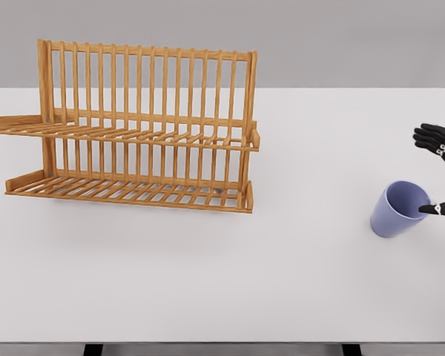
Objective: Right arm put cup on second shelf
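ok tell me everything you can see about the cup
The cup is a plain lavender tumbler with no handle, looking like smooth plastic. It is empty and upright, its open mouth facing up. It sits at the right of the white table, far from the wooden rack. One dark finger of the right hand reaches its rim; the others are spread above.

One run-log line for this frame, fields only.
right hand: open beside cup, thumb tip at rim | cup: upright on table, far right | rack: both shelves empty | left arm: out of view
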Tool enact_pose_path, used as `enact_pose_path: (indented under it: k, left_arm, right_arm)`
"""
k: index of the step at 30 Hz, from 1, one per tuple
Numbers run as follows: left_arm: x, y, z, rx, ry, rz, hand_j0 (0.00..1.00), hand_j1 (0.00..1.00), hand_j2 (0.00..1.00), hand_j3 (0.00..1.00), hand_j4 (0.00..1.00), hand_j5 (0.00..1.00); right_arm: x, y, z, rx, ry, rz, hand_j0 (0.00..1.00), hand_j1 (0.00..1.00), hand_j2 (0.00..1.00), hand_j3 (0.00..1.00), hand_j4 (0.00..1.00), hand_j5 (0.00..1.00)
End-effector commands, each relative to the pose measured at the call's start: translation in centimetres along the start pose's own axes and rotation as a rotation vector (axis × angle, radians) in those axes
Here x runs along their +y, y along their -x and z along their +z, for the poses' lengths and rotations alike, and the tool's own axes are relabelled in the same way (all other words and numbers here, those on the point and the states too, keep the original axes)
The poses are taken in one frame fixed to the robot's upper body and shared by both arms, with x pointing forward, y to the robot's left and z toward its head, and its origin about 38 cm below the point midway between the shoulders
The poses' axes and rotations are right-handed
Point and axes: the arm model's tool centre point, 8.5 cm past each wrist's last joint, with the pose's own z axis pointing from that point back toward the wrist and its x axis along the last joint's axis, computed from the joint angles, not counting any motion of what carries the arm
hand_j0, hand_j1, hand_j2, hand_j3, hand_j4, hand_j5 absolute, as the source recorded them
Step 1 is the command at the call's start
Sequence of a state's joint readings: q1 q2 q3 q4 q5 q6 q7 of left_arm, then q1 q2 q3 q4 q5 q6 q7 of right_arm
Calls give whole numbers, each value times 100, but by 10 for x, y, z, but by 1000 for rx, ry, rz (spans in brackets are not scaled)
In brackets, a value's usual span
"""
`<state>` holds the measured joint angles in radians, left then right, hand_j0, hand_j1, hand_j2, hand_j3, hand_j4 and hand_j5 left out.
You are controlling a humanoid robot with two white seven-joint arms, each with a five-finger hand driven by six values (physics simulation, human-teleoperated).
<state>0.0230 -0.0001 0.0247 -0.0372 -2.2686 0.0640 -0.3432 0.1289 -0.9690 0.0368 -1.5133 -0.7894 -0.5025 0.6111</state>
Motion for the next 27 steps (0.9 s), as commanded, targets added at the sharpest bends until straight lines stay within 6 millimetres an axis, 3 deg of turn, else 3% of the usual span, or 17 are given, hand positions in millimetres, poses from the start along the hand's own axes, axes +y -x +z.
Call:
enact_pose_path:
  k: [1,6,15,27]
  left_arm:
    - [0,0,0,0,1,0,100,100,100,100,100,100]
    - [0,0,0,0,1,0,100,100,100,100,100,100]
    - [0,0,0,0,1,0,100,100,100,100,100,100]
    - [0,0,0,0,1,0,100,100,100,100,100,100]
  right_arm:
    - [-2,-2,0,2,-2,1,100,100,100,100,100,100]
    - [-2,-1,4,19,-10,3,100,100,100,100,100,100]
    - [8,19,22,83,-1,-40,100,100,100,100,100,100]
    - [1,38,36,126,61,-60,100,100,100,100,100,100]
